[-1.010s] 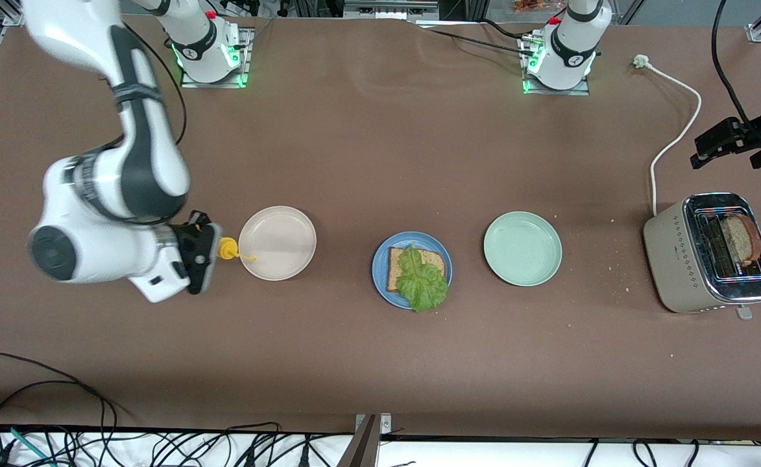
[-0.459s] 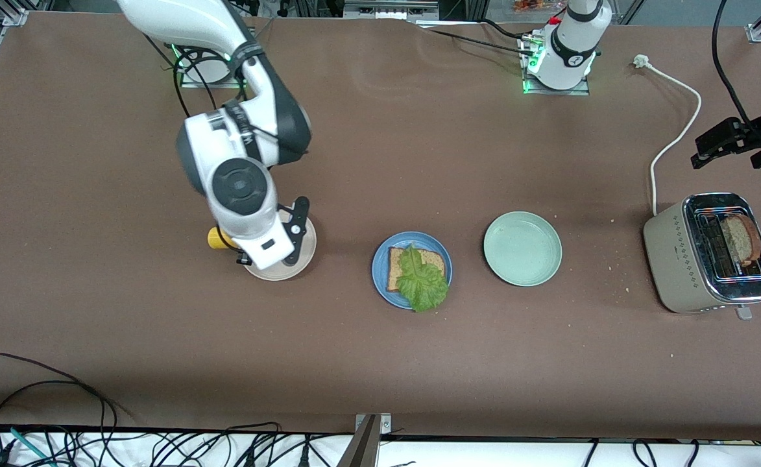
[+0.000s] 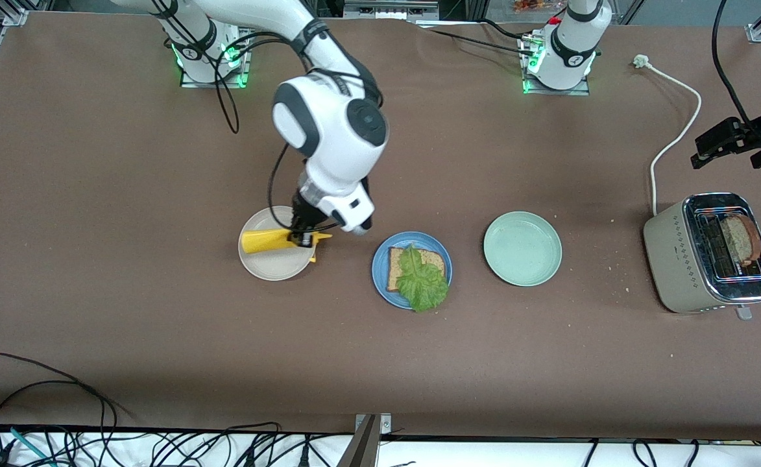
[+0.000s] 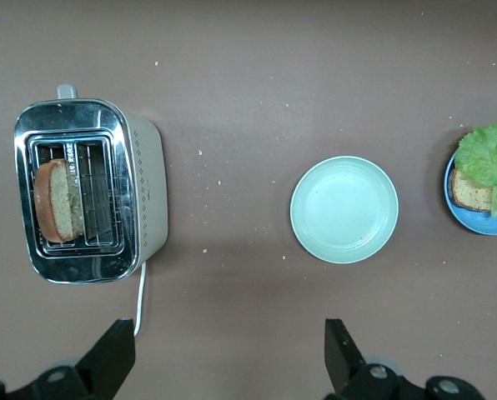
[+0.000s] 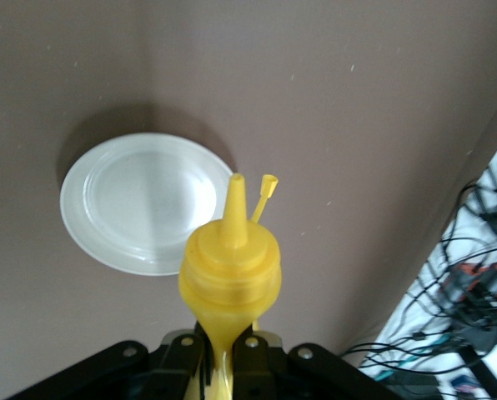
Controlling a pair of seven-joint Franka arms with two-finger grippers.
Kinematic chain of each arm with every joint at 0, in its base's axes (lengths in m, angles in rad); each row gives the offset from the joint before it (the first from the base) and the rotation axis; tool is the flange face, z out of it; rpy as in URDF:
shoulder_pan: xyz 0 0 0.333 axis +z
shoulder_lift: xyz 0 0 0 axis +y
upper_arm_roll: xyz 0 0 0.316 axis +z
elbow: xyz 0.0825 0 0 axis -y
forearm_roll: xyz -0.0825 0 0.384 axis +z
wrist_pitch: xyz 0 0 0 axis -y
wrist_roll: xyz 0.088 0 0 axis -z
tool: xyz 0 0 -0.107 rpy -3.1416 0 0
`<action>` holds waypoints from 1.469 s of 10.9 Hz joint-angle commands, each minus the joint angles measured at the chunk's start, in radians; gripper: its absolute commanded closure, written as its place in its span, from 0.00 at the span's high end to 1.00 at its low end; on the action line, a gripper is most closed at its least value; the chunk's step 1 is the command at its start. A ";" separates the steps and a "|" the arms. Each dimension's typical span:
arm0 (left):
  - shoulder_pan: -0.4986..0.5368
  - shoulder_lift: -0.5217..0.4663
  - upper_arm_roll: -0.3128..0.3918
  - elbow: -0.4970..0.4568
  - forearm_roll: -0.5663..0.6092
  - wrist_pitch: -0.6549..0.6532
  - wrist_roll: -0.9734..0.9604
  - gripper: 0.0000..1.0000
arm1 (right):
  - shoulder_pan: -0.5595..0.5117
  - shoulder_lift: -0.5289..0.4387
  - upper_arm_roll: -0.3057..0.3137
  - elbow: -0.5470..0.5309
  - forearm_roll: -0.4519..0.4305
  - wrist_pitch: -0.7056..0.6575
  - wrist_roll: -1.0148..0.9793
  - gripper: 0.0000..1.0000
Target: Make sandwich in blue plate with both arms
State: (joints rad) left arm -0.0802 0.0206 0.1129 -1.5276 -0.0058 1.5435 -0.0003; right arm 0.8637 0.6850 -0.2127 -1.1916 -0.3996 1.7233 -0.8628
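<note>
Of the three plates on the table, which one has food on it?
The blue plate, the middle one of the row: it carries a bread slice topped with lettuce. The cream-white plate and the mint-green plate hold nothing.

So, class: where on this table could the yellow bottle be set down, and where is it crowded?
Bare tabletop lies nearer the front camera than the row of plates. The mint-green plate is empty too. It is crowded where the right gripper holds the yellow bottle over the cream-white plate, beside the blue plate.

Lettuce-topped bread on blue plate
</note>
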 commanded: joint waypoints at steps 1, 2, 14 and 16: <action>0.002 0.005 -0.002 0.023 0.029 -0.022 0.003 1.00 | 0.069 0.068 -0.016 0.032 -0.059 0.041 0.080 0.00; 0.002 0.005 -0.002 0.021 0.029 -0.022 0.005 1.00 | 0.086 0.085 -0.014 0.032 -0.077 0.044 0.118 0.00; 0.033 0.005 -0.001 0.021 0.015 -0.022 0.008 1.00 | 0.155 0.114 -0.057 0.032 -0.158 -0.019 0.205 0.00; 0.046 0.007 -0.001 0.021 0.013 -0.022 0.008 1.00 | 0.062 0.047 -0.056 0.032 0.017 -0.011 0.109 0.00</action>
State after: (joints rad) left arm -0.0537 0.0206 0.1164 -1.5276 -0.0058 1.5429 -0.0003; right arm 1.0236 0.8074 -0.2798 -1.1703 -0.5256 1.7189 -0.6485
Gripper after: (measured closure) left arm 0.000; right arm 0.885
